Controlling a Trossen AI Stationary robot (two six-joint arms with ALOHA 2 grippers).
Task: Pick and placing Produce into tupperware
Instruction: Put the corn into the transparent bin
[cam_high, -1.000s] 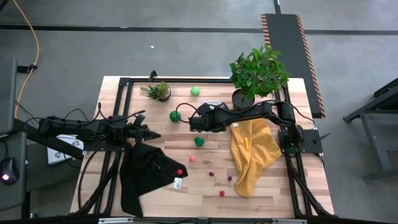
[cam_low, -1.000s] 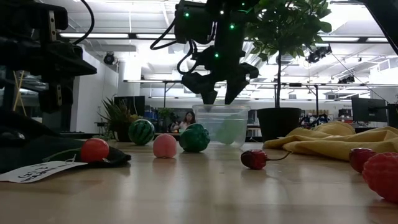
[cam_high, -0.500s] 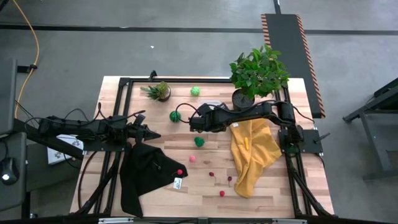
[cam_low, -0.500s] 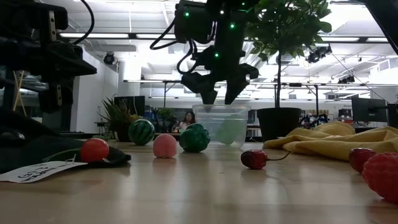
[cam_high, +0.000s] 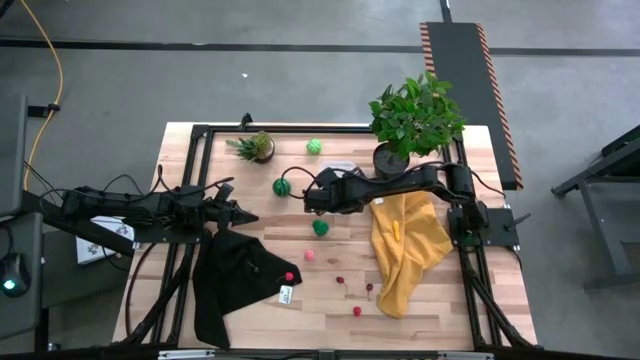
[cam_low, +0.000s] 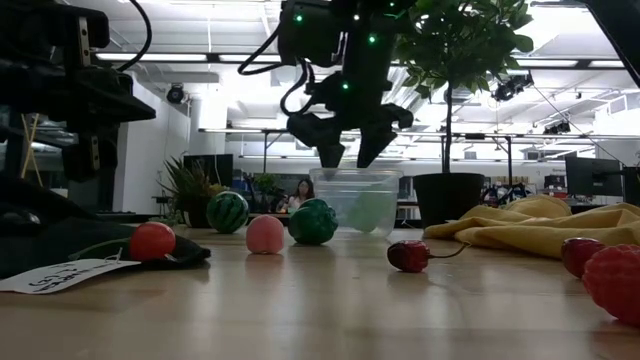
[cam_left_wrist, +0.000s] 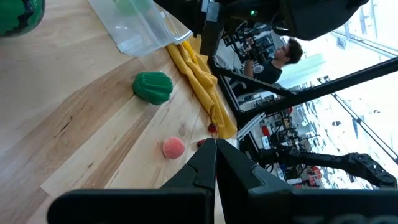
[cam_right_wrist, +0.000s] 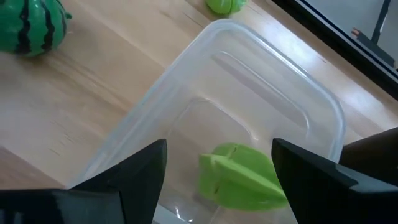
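High view: the right gripper (cam_high: 310, 196) hangs over the tupperware (cam_high: 342, 167) near the table's middle. The left gripper (cam_high: 243, 217) waits well to the left, so the right arm is nearer the remaining produce; the dark green piece (cam_high: 320, 228) lies just beside it.

Low view: the right jaws stand spread and empty above the tub rim, which the overhead picture hides.

Right wrist view: a light green star fruit lies inside the tub; a melon (cam_right_wrist: 32, 31) sits outside.

Left wrist view: jaws pressed together, holding nothing.
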